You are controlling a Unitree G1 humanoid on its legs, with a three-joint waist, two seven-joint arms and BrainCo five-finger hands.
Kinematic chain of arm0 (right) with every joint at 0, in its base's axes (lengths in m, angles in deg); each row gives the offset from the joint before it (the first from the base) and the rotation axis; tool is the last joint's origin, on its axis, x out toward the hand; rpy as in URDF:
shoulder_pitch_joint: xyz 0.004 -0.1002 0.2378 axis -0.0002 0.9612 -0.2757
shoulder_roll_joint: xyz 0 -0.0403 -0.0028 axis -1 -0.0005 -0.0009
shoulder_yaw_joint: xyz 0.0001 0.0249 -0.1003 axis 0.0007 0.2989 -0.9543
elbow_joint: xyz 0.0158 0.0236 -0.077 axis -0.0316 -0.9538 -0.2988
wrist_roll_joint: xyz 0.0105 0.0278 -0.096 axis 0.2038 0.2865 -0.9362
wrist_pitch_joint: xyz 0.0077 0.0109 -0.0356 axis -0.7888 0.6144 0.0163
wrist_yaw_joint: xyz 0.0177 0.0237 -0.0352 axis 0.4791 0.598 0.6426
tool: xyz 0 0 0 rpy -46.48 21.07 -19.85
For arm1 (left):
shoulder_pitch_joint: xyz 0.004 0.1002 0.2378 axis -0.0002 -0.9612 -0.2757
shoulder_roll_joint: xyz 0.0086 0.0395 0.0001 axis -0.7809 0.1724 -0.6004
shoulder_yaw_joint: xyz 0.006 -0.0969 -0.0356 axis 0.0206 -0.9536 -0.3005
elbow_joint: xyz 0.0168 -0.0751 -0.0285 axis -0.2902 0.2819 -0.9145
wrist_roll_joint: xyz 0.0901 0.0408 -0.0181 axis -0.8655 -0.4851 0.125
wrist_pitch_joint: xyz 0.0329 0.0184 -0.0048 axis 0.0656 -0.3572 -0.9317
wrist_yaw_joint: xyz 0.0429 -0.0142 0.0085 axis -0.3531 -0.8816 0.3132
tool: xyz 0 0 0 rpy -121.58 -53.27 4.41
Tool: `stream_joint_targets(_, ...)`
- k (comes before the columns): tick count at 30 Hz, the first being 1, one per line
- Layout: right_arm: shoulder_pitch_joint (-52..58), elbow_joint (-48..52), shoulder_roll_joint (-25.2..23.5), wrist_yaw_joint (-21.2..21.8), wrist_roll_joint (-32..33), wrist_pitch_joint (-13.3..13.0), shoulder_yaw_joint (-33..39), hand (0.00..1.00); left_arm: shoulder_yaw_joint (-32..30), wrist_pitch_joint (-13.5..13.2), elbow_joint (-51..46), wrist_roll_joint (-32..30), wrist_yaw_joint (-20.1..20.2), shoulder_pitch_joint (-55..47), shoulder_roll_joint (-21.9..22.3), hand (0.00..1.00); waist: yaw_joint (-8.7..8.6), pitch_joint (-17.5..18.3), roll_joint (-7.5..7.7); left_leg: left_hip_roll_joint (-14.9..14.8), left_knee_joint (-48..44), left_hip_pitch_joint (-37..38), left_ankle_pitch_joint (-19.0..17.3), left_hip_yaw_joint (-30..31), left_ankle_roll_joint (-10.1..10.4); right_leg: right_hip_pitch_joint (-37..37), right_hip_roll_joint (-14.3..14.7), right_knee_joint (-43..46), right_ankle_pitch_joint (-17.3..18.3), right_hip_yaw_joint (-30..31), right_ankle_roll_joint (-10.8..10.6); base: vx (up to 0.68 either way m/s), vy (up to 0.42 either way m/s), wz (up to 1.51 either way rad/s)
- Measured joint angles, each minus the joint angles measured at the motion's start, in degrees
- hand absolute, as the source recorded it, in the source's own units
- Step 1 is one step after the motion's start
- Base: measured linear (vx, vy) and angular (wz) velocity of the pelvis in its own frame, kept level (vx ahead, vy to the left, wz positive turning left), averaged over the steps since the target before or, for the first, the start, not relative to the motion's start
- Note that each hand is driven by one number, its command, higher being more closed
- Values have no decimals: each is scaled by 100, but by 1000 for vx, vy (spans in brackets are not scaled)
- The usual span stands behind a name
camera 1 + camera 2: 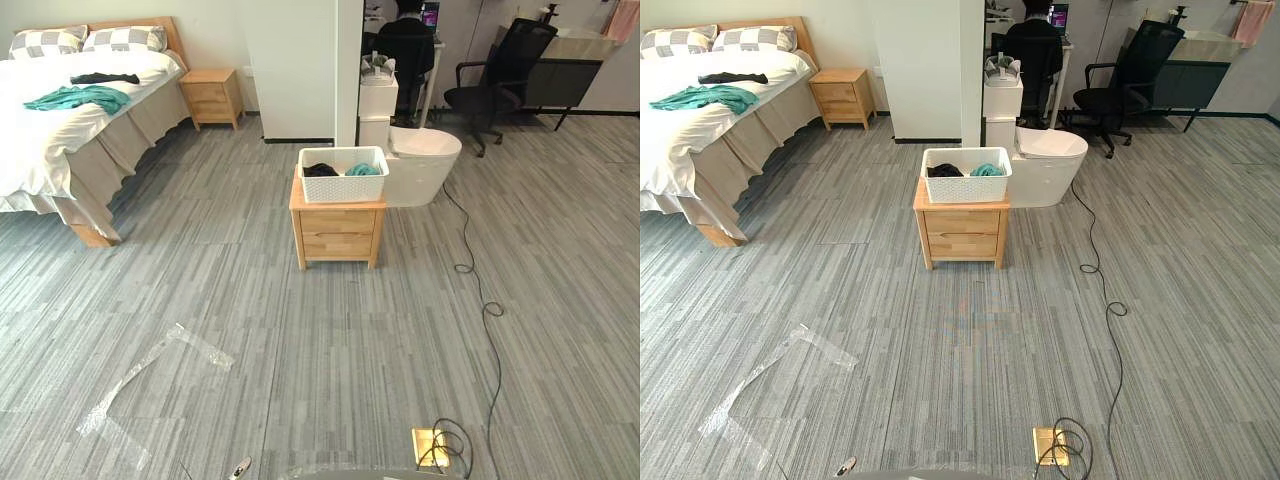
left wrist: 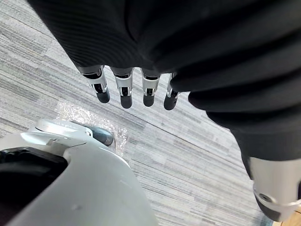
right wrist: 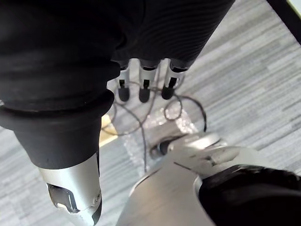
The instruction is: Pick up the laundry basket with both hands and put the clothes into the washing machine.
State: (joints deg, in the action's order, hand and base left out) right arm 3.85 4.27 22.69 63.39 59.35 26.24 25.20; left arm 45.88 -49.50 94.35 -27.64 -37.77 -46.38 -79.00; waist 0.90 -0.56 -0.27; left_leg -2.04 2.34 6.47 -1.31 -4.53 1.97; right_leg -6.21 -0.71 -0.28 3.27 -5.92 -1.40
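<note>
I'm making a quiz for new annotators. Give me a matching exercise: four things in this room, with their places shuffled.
1 laundry basket
2 checked pillows
3 black office chair
4 clear tape strip

A on the bed
B on the floor, near left
C on the wooden nightstand mid-room
D far right, at the back

Pairs: 1-C, 2-A, 3-D, 4-B

Soft, even light fills the room, bright enough to leave no dark corners. The bedspread (image 1: pixel 40 130) is the brightest patch and comes close to washing out. Shadows are faint and diffuse: one sits directly under the nightstand (image 1: pixel 338 232) on the floor (image 1: pixel 300 350), and another lies beneath the bed's overhang. The clear tape (image 1: pixel 150 370) catches a pale sheen. In the wrist views, the covers of the left hand (image 2: pixel 124 89) and right hand (image 3: pixel 145 87) read nearly black, with small glints on the silver metal.
</note>
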Motion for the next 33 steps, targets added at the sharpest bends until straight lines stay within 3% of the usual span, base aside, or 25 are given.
stream_joint_targets(12, -618, -100, -257, -27, 0, -42, 140, 0, 9, -43, 6, -142, 95, 53, -5, 0, 7, -119, 14, -4, 102, 128, 9, -65, 16, -66, 2, -20, 16, 17, -53, -12, -4, -1)
stream_joint_targets(33, -653, -112, -265, -43, -171, -14, 140, 0, 10, -85, 229, -129, 226, 149, -34, 0, 25, -130, 45, -1, 171, 163, 8, -165, 14, -41, 7, -45, 13, 104, -48, -9, -2, -2)
